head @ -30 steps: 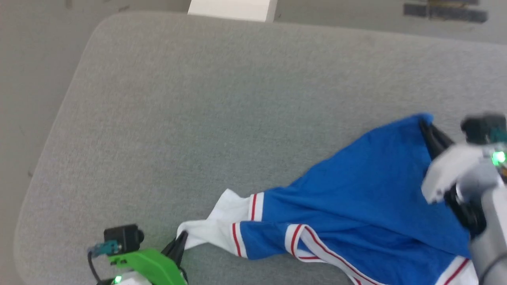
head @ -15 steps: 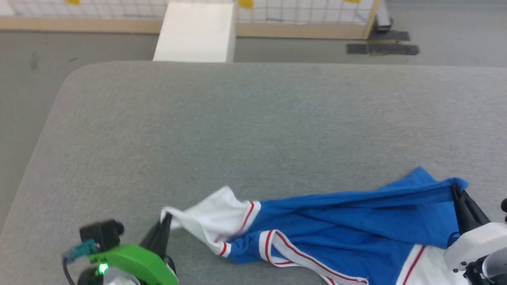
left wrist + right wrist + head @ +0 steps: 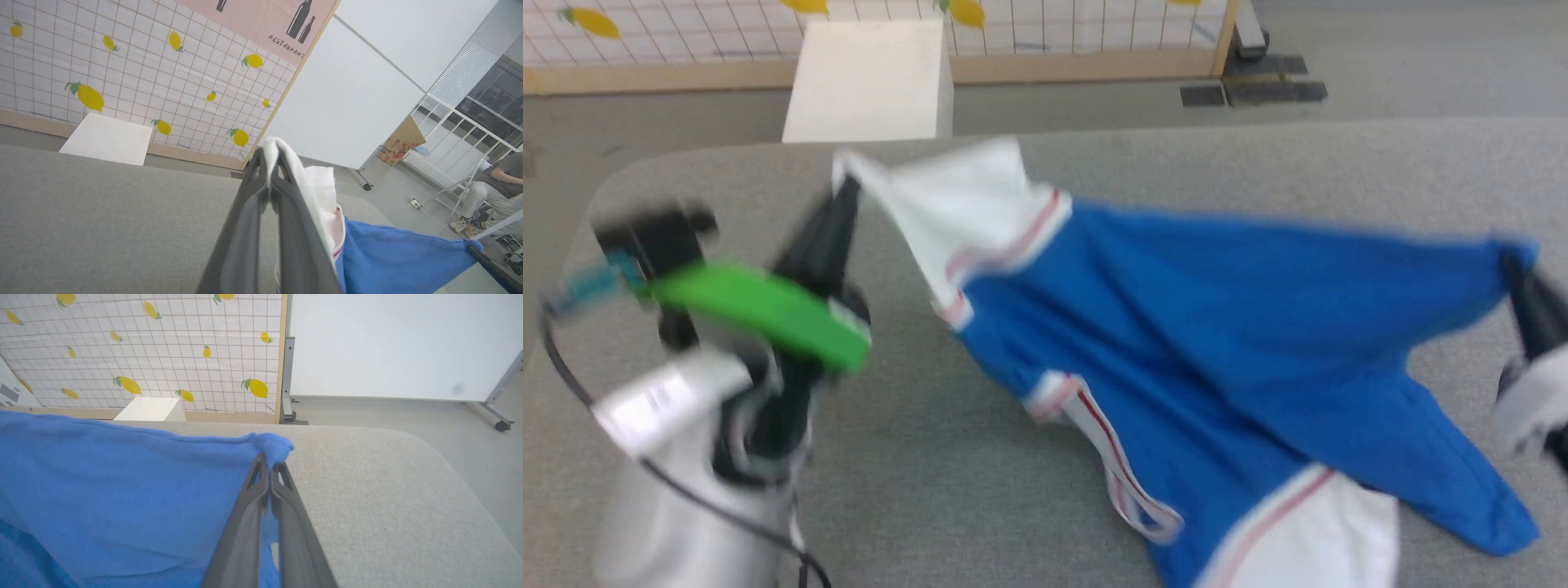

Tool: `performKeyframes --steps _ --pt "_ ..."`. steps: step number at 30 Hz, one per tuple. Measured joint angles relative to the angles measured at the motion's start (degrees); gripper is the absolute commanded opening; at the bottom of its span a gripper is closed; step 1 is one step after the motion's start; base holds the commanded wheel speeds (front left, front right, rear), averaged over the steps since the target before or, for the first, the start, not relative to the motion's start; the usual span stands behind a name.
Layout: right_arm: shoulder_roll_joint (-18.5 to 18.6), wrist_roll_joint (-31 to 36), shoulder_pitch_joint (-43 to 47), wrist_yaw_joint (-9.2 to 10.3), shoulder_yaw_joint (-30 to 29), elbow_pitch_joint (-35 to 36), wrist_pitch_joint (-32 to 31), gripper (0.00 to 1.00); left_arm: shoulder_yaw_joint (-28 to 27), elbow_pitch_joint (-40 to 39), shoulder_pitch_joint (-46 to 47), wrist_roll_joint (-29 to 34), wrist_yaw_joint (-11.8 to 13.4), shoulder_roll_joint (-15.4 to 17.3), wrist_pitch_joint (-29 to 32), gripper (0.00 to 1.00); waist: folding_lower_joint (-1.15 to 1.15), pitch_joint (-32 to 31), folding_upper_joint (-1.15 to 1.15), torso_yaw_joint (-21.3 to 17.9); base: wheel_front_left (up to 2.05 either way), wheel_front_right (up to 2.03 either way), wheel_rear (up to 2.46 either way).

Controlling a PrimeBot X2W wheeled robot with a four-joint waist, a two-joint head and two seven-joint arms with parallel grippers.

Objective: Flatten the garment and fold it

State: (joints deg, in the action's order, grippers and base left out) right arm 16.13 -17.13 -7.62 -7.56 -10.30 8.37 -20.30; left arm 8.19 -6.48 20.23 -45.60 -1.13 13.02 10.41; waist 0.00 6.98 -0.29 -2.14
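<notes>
The garment point(image 3: 1217, 327), a royal-blue jersey with white sleeves and red-striped trim, hangs stretched between both grippers above the grey table point(image 3: 1013, 506). My left gripper point(image 3: 843, 189) is shut on the tip of a white sleeve point(image 3: 947, 204) at the upper left. In the left wrist view the left gripper point(image 3: 270, 157) pinches white cloth point(image 3: 318, 192). My right gripper point(image 3: 1515, 261) at the right edge is shut on a blue corner. In the right wrist view the right gripper point(image 3: 267, 459) clamps the corner of the blue fabric point(image 3: 122, 490). The lower part of the garment trails toward the table.
A white box point(image 3: 866, 82) stands on the floor beyond the table's far edge, before a lemon-patterned wall point(image 3: 122, 69). A seated person point(image 3: 490, 192) is at the far right of the left wrist view. The table's rounded far corner point(image 3: 429, 449) lies to the right.
Both grippers have raised the garment off the table and spread it. The left gripper rose most, with the white sleeve. The camera has also tilted up, showing more of the wall.
</notes>
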Motion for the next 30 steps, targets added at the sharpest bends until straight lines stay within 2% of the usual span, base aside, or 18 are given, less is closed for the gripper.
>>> performKeyframes --steps 7,11,16,24,30 --pt "4.9 -1.2 -19.2 0.00 4.5 -1.7 -6.4 0.00 -1.2 4.4 21.4 0.0 0.8 0.0 2.3 0.00 0.00 5.3 0.00 -1.2 0.00 0.00 0.00" --pt "5.2 -0.8 -32.1 0.00 6.8 -4.8 -8.6 0.00 -2.5 8.1 34.2 1.5 2.3 0.0 1.2 0.00 0.00 9.5 0.00 -1.9 0.00 0.00 0.00" --pt "3.9 1.1 -46.0 0.00 8.0 -10.4 -8.4 0.00 -3.9 12.9 48.4 4.8 3.6 1.0 -1.8 0.00 0.01 15.1 0.00 -3.0 0.00 0.00 0.00" --pt "0.3 8.4 -63.8 -0.01 7.0 -18.4 -1.9 0.00 -5.3 19.0 68.1 9.1 3.5 2.2 -10.8 0.00 0.01 23.5 0.00 -5.0 0.00 0.00 0.00" --pt "-1.2 14.2 -69.5 0.00 6.4 -21.5 5.7 0.00 -4.5 22.9 74.1 10.3 0.1 2.3 -16.3 0.00 0.01 27.6 0.00 -5.9 0.00 0.00 0.00"
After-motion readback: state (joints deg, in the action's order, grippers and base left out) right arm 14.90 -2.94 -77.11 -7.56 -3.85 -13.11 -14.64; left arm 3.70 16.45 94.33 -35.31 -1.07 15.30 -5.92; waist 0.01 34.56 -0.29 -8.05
